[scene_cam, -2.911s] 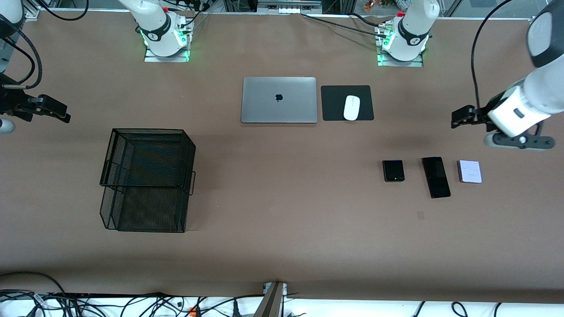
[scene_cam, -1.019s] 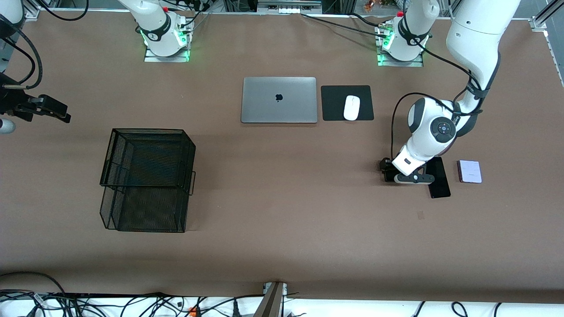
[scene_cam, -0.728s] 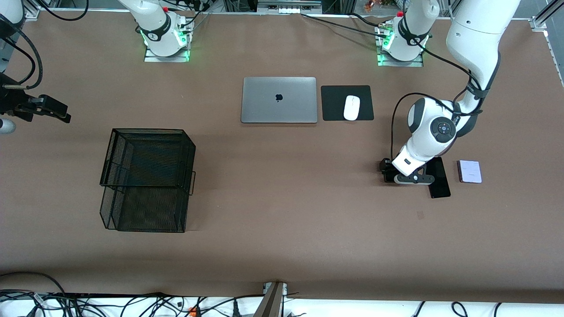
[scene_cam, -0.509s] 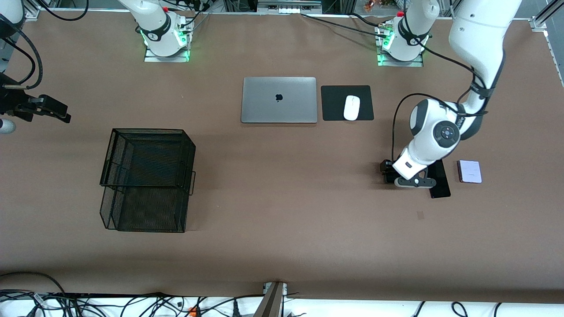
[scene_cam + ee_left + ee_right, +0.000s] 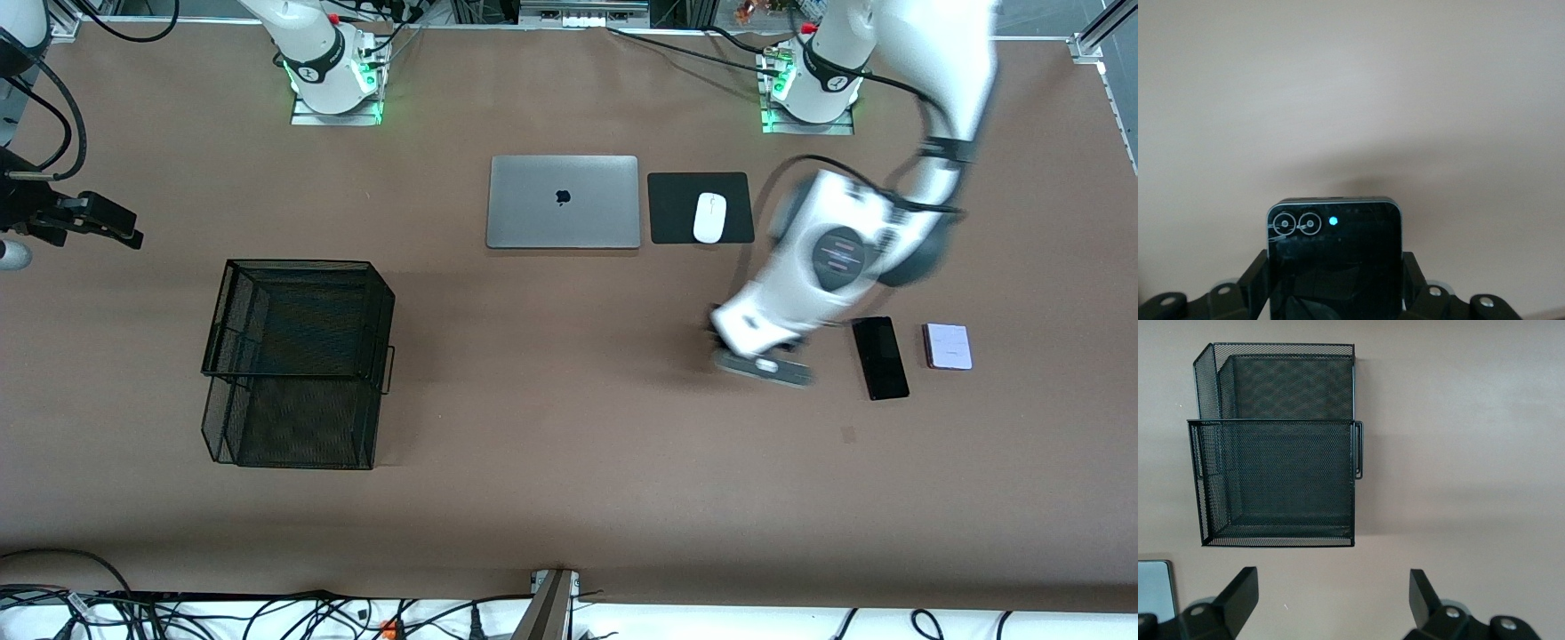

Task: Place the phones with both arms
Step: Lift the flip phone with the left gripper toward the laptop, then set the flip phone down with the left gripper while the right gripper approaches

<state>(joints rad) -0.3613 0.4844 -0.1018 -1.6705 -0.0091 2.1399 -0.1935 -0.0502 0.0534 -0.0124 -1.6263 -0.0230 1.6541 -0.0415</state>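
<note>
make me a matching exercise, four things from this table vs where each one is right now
Things:
1. small black phone
2. long black phone
3. white mouse
4. laptop

Places:
A. on the black pad
B. held in the left gripper
C. on the table beside the white phone
D. closed, between the two arm bases, farther from the front camera than the mesh basket

Pairs: 1-B, 2-C, 3-A, 4-D

Closed silver laptop [image 5: 563, 202]; white mouse [image 5: 709, 217] on black pad [image 5: 676, 208]; mesh basket [image 5: 298, 360].
</note>
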